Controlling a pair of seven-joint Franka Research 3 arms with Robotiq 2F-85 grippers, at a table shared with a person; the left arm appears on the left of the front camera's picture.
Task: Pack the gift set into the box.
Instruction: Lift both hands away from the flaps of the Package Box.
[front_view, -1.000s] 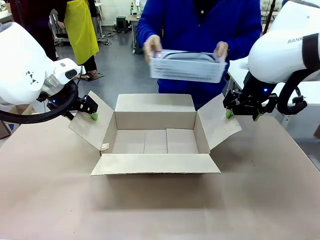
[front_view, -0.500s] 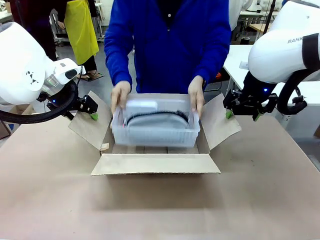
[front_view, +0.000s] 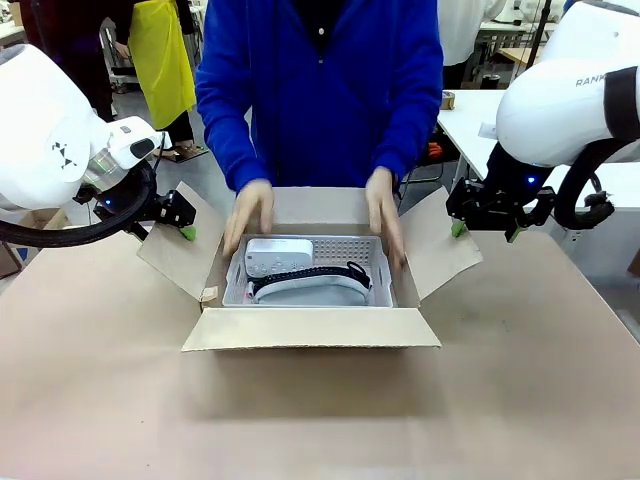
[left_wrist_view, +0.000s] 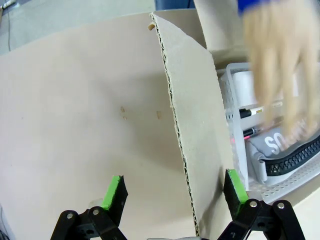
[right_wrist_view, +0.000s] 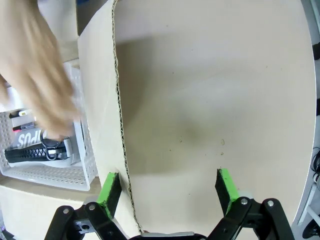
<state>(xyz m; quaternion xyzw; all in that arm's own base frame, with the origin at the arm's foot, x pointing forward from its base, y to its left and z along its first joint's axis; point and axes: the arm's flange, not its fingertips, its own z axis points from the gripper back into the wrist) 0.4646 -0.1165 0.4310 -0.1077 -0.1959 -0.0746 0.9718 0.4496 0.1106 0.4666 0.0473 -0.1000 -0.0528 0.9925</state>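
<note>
The box (front_view: 310, 328) stands open mid-table, all four flaps spread. The gift set (front_view: 308, 270), an open white perforated basket holding a grey zipped pouch, a white case and pens, lies flat on the box's floor. The person's hands (front_view: 250, 210) rest at its two ends. My left gripper (front_view: 187, 231) is open astride the left side flap (left_wrist_view: 192, 125), the gift set (left_wrist_view: 270, 150) beyond it. My right gripper (front_view: 458, 227) is open astride the right side flap (right_wrist_view: 100, 125), the gift set (right_wrist_view: 40, 145) past that. In each wrist view the flap's edge runs between the green pads.
The person in a blue top stands at the far edge, leaning over the box. The brown tabletop (front_view: 320, 420) stretches bare in front of the box. A white table (front_view: 480, 120) stands behind at the right, and someone in a yellow apron (front_view: 160, 55) at the back left.
The person has lowered the gift set from chest height down into the box and slid the hands to its ends. Neither arm has moved.
</note>
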